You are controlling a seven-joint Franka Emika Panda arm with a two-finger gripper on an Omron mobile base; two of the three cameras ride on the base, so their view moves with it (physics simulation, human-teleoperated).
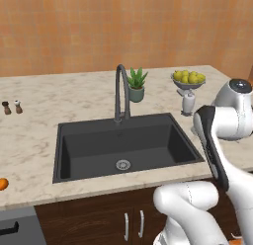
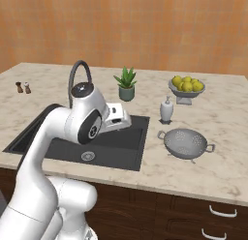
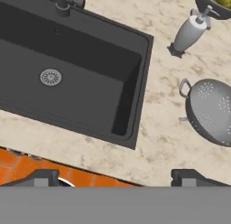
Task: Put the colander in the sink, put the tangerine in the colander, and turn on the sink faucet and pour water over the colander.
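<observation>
The silver-grey colander [image 2: 186, 143] stands on the counter right of the black sink [image 1: 89, 145]; in the hand view the colander [image 3: 212, 112] lies at the right edge beside the sink [image 3: 90, 101]. A tangerine [image 1: 2, 183] rests on the counter at the far left edge. Behind the basin rises the dark gooseneck faucet [image 1: 121, 91], whose base [image 3: 67, 2] shows at the top of the hand view. My gripper [image 3: 116, 179] hangs open above the counter's front edge near the sink's right corner, with nothing between its fingertips [image 3: 43, 178].
A soap dispenser [image 2: 166, 110] stands behind the colander, with a footed bowl of yellow-green fruit [image 2: 186, 86] further back. A potted plant [image 2: 127, 84] sits by the faucet. Two small shakers [image 1: 12, 107] stand at the far left. My arm's elbow [image 2: 87, 118] covers part of the sink.
</observation>
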